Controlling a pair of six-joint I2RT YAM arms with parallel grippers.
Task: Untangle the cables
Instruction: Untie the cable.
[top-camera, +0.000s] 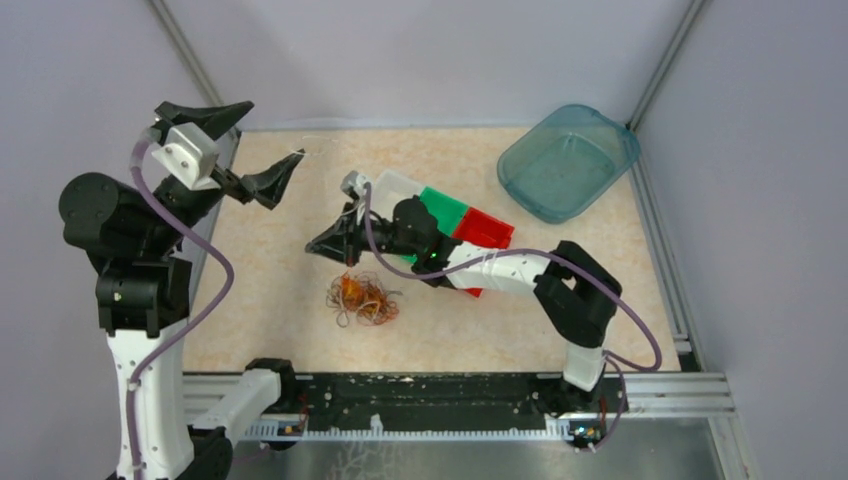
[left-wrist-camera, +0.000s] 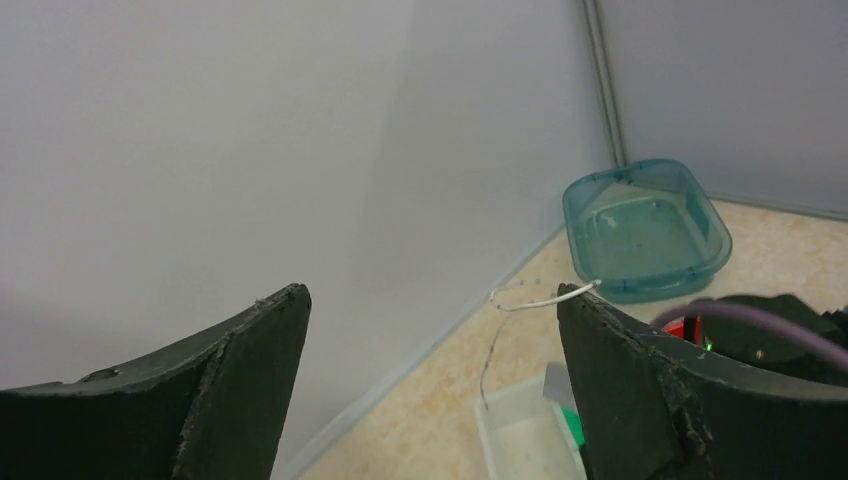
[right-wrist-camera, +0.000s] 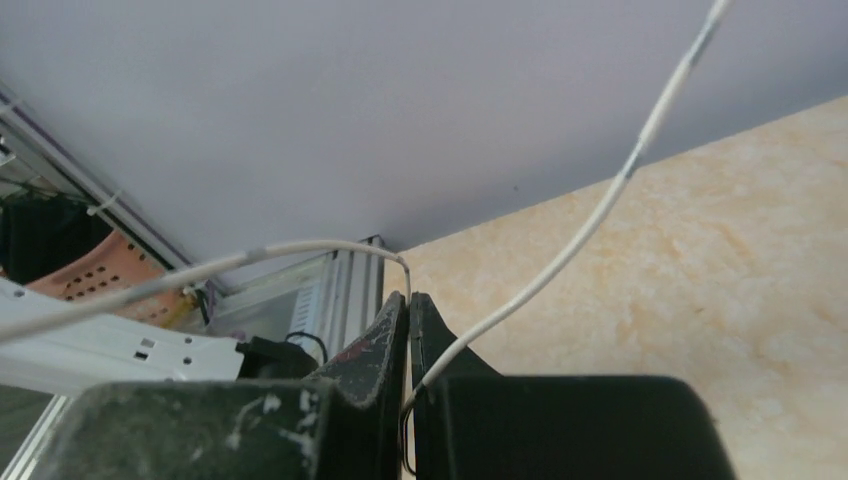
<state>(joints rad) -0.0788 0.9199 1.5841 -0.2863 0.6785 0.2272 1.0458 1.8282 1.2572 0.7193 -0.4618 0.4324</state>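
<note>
**Cable tangle, two hands, table.**
Tangle of orange, red and brown cables (top-camera: 362, 298) on table (top-camera: 270, 300), front centre; right hand (top-camera: 318, 246) just beyond, pinched tight on thin white cable (right-wrist-camera: 590, 220); left hand (top-camera: 272, 135) far left, spread wide, holding nothing; teal tray (top-camera: 568, 160) far right.

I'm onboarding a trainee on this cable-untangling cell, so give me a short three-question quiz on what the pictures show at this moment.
1. Fill the gap: the tangle of coloured loops lies ___ the arm bases than the right gripper does.
2. What are the right gripper's shut fingers clamped on? A nothing; B a thin white strand; C the tangle of coloured loops.
3. True or false: the left gripper is raised near the far left corner with its fingers wide apart.

Key: 1 nearer to; 2 B; 3 true.
</note>
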